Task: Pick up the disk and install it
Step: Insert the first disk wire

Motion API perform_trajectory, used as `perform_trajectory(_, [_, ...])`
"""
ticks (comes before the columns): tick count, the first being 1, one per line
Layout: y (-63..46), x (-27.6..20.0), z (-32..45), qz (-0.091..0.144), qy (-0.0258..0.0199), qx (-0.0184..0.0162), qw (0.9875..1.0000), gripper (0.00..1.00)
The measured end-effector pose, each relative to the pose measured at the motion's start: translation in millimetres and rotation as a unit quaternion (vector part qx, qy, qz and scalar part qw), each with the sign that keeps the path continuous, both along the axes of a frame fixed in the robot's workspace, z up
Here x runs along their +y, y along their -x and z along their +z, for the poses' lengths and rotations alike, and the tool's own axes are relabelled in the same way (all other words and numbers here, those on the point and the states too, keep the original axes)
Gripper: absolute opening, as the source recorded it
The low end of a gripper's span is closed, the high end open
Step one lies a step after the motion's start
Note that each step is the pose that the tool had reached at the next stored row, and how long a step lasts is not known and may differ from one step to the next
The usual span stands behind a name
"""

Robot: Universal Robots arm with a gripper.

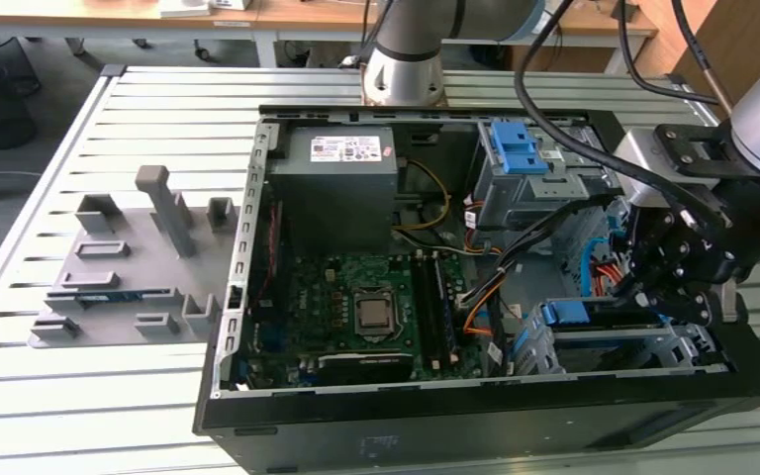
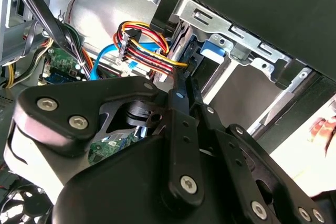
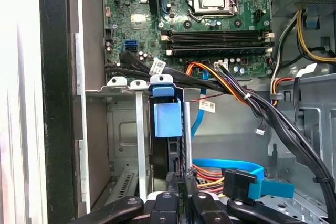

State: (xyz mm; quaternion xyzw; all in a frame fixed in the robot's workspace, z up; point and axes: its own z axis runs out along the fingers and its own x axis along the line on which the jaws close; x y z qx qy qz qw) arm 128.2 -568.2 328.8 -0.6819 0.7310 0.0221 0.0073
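The disk [image 1: 601, 328] sits in the lower drive cage at the exterior view's right of the open computer case [image 1: 486, 406], with its blue carrier tab [image 1: 568, 314] facing the motherboard. In the first wrist view the disk [image 3: 167, 153] stands edge-on in a cage slot under its blue tab [image 3: 167, 120]. The tab [image 2: 214, 46] is also in the second wrist view. My gripper [image 1: 633, 295] hangs just over the cage, its fingers nearly shut with something thin between them. Its tips [image 3: 184, 179] lie at the disk's rear edge, and the gripper [image 2: 184, 80] points into the slot.
A red, yellow and orange cable bundle [image 2: 142, 45] and a blue flat cable [image 3: 231, 169] run close beside the fingers. The motherboard [image 1: 353, 307], a grey power-supply box [image 1: 349, 168] and an upper bay with blue latches [image 1: 519, 148] are inside the case. A grey fixture [image 1: 130, 267] stands on the table.
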Motion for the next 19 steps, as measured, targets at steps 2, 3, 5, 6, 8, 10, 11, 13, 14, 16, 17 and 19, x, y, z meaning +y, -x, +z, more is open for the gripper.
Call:
perform_trajectory(2, [0.0, 0.0, -0.3, 0.000, -0.0002, 0.0000, 1.0000, 0.16])
perform_trajectory(3, [0.0, 0.0, -0.3, 0.000, -0.0002, 0.0000, 1.0000, 0.16])
perform_trajectory(5, [0.0, 0.1, -0.4, 0.000, -0.0005, 0.0000, 1.0000, 0.16])
perform_trajectory(6, [0.0, 0.0, 0.2, 0.000, -0.0005, 0.0000, 1.0000, 0.18])
perform_trajectory(8, [0.0, 0.0, 2.9, 0.000, -0.0003, 0.0000, 1.0000, 0.24])
perform_trajectory(10, [0.0, 0.0, 6.1, 0.000, -0.0003, 0.0000, 1.0000, 0.24])
perform_trajectory(11, [0.0, 0.0, 7.9, 0.000, -0.0002, 0.0000, 1.0000, 0.24])
perform_trajectory(13, [0.0, 0.0, 11.2, 0.000, -0.0003, 0.0000, 1.0000, 0.24])
perform_trajectory(14, [0.0, 0.0, 13.0, 0.000, -0.0002, 0.0000, 1.0000, 0.24])
perform_trajectory(16, [0.0, 0.0, 15.7, 0.000, -0.0002, 0.0001, 1.0000, 0.24])
perform_trajectory(17, [0.0, 0.0, 16.2, 0.000, -0.0003, 0.0001, 1.0000, 0.24])
perform_trajectory(19, [0.0, 0.0, 16.4, 0.000, -0.0005, 0.0002, 1.0000, 0.16])
